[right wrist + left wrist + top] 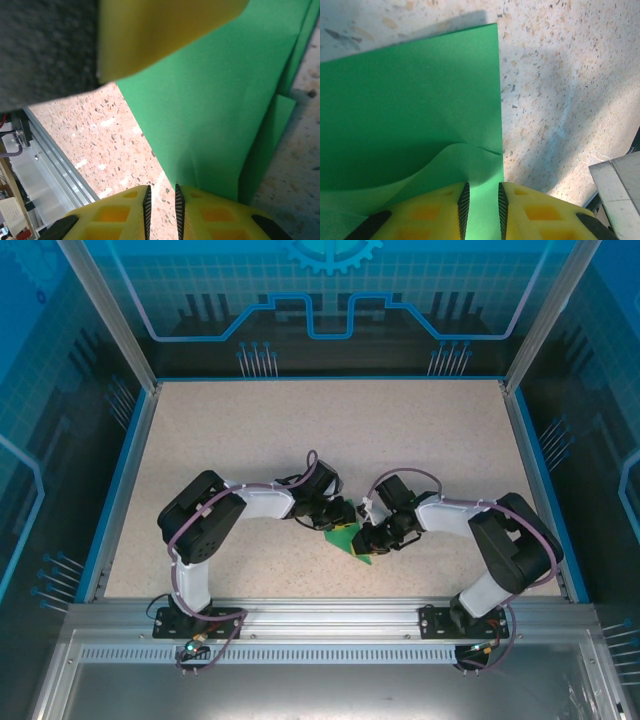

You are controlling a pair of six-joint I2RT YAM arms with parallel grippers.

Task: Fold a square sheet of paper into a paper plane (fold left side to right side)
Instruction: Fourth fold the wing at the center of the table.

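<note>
The square sheet of paper (352, 546) is bright green and lies folded in layers on the speckled table, between the two arms. Whether it has a plane's shape I cannot tell. My left gripper (337, 518) sits on its left part. In the left wrist view a raised flap of the paper (410, 100) curves up into the narrow gap of the left gripper (481, 185). My right gripper (366, 537) stands at the paper's right edge. In the right wrist view the right gripper (161, 187) is slightly open over bare table, and a corner of the paper (225, 100) touches its right pad.
The left gripper's yellow finger (165, 30) hangs close above the right gripper. A metal rail (330, 615) runs along the near table edge with bare table between it and both grippers. Blue walls (118, 490) border the sides. Bare table (330, 430) stretches to the back.
</note>
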